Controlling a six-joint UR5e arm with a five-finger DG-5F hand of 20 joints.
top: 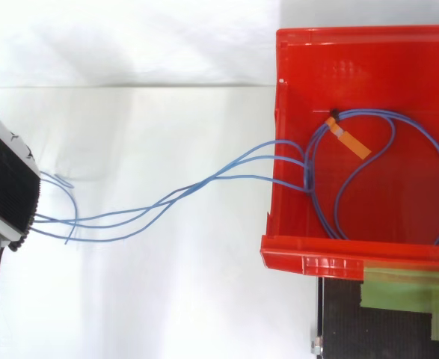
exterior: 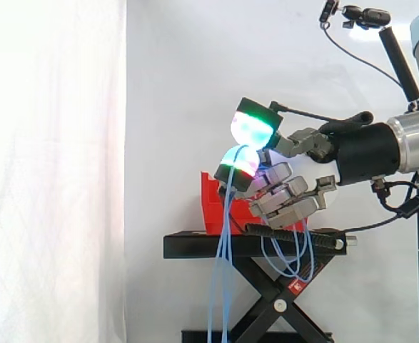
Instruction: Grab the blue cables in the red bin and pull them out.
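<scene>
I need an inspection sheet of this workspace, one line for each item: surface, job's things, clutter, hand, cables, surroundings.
surface: black stand, level, carrying the red bin.
job's things: blue cables, partly coiled inside the bin with an orange tag on them; several strands cross the bin's wall toward the hand.
clutter: green tape stuck on the stand next to the bin.
hand: hand out to the left of the stand, well away from the bin, fingers curled on the blue cables.
cables: strands hang from the hand down past the stand's edge; loops dangle below the stand's top.
surroundings: white curtain behind the work.
</scene>
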